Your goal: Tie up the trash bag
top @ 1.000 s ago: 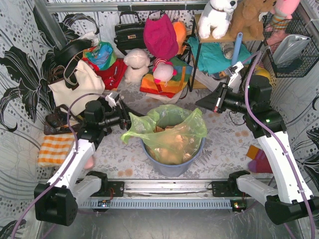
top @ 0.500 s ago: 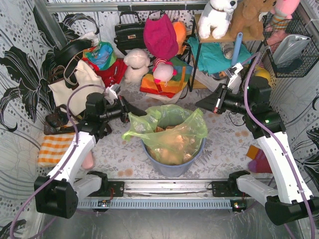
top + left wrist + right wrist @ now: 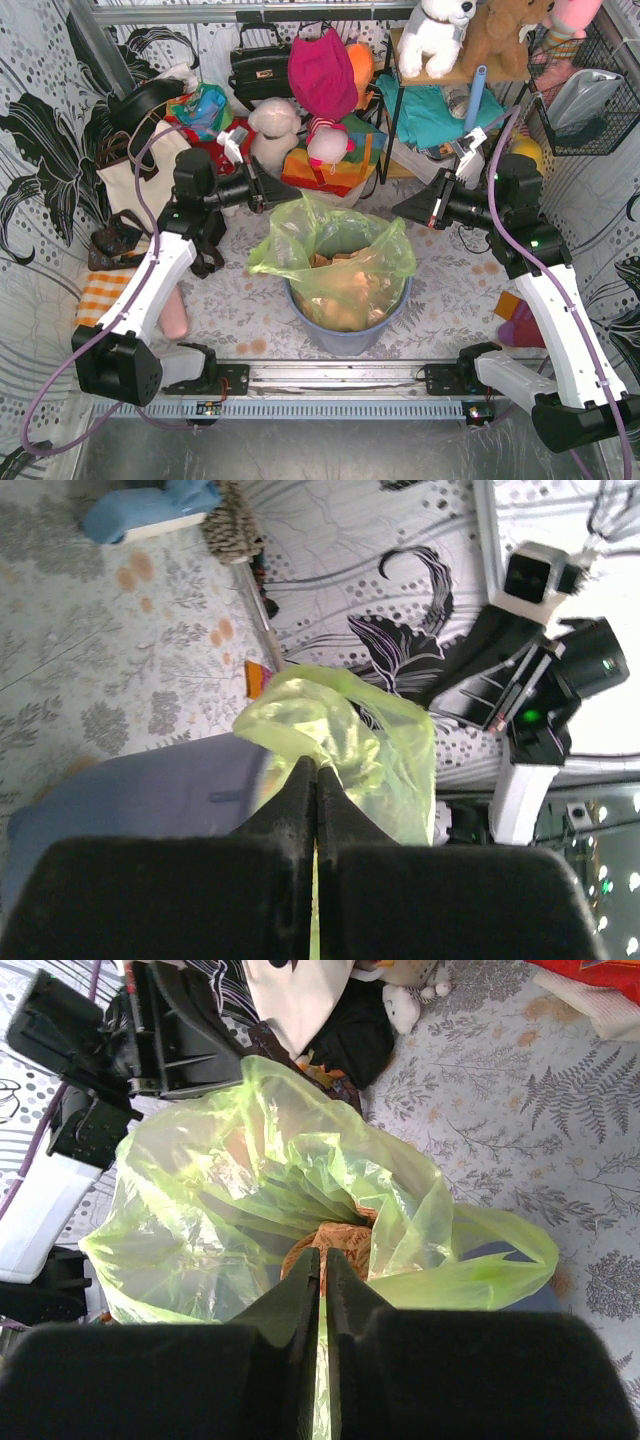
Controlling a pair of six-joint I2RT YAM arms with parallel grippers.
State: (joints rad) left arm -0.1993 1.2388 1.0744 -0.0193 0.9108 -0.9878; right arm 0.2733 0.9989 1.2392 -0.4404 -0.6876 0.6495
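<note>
The lime-green trash bag lines a blue-grey bin, and crumpled brown paper shows inside it. My left gripper is shut on the bag's left rear edge and holds it pulled up into a peak. In the left wrist view its fingertips pinch the green film. My right gripper hovers at the bag's upper right rim. In the right wrist view its jaws stand a thin slit apart over the bag and paper; whether film lies between them I cannot tell.
Soft toys, bags and folded cloths crowd the back of the table, among them a cream tote and a black handbag. A metal shelf stands at the back right. An orange checked cloth lies at the left.
My left gripper shut on the bag's left edge, then drew it up and toward the back. The right gripper's jaws have parted by a slit; the right arm has stayed put.
</note>
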